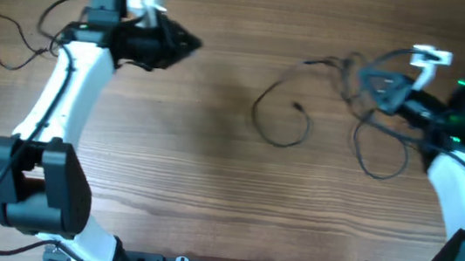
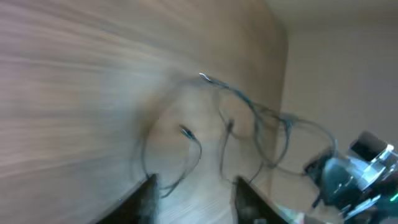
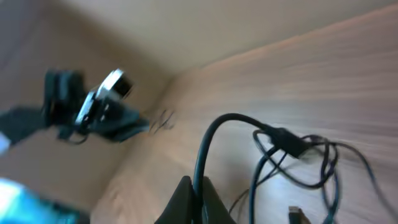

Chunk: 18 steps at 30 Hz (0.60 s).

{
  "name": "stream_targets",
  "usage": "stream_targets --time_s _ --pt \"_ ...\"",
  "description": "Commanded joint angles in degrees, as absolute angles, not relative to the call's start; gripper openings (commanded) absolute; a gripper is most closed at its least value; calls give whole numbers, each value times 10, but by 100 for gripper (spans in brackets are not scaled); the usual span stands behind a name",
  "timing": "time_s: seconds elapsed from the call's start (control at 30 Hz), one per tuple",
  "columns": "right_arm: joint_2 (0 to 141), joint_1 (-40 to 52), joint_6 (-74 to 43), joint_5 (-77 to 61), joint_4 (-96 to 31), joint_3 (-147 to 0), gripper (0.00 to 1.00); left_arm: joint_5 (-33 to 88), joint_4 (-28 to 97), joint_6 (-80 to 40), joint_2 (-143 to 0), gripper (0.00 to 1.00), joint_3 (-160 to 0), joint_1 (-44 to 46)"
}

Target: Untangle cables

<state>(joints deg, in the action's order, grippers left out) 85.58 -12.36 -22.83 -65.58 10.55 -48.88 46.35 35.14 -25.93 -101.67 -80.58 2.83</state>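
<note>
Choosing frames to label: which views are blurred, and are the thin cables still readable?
Overhead: mostly sharp, thin dark grey-black cables distinct on the light wooden table. Left wrist: heavy motion streaks over the wood, cables soft but traceable. Right wrist: blurred, background smeared, near cable clearest.

Can make out a small plug end on the loose middle cable from overhead, clear of the right claw [image 1: 387, 83], but cannot tell there how the dark left claw [image 1: 170, 44] stands. In the left wrist view, only a smeared bench [image 2: 74, 93] and blurred loops, with that claw's fingers [image 2: 149, 199] cropped by the bottom edge and the right arm [image 2: 348, 177] hazy at the right edge. In the right wrist view, right claw's fingers [image 3: 186, 205] cut off at the bottom edge, a plug [image 3: 300, 215] half cropped nearby, left arm [image 3: 93, 109] a far blur.
</note>
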Motion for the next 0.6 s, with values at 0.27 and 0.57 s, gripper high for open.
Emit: stream_targets --time_s 0.27,0.57 --pt "848 -101 -272 -733 114 -491 4 325 310 117 -1004 68 -807 251" --pt "848 -101 -272 -764 113 -491 5 203 230 208 -1037 84 -807 333"
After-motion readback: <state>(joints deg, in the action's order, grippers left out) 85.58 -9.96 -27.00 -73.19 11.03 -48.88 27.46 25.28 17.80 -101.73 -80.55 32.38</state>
